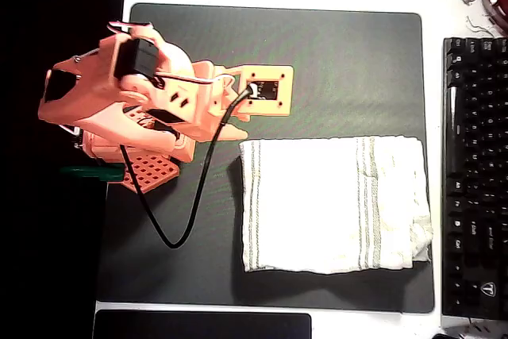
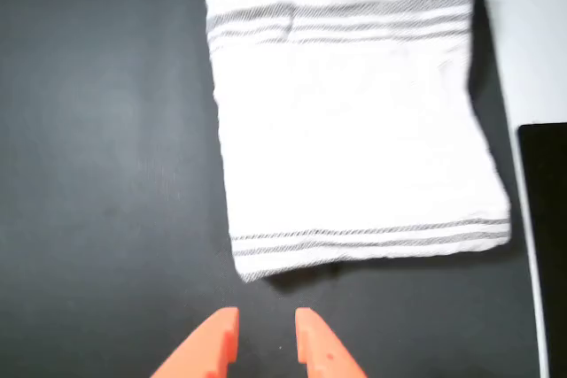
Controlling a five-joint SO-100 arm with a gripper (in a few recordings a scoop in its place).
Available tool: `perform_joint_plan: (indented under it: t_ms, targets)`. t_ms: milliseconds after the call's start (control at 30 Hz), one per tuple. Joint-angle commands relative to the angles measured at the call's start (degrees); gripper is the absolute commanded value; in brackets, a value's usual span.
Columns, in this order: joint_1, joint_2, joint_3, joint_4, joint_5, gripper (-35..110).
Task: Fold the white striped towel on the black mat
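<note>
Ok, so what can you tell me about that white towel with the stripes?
The towel is a soft, off-white cloth with a nubbly weave and groups of thin grey stripes near two opposite edges. It lies flat on the black mat as a neat rectangle, toward the mat's right side in the overhead view, its right edge looking thicker and a little rumpled. Nothing but the mat touches it. In the wrist view the orange gripper hovers just short of its near striped edge, fingers slightly apart and holding nothing.
</note>
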Motion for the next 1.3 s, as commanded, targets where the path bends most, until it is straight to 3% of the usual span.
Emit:
perform_joint_plan:
  t_ms: [0, 700, 1267]
  targets:
    - [-0.6, 2.6, 3.7, -2.1, 0.4, 8]
    - [-5.7, 19.3, 34.9, -16.4, -0.2, 7]
    - [-4.1, 28.0, 46.1, -16.3, -2.5, 0]
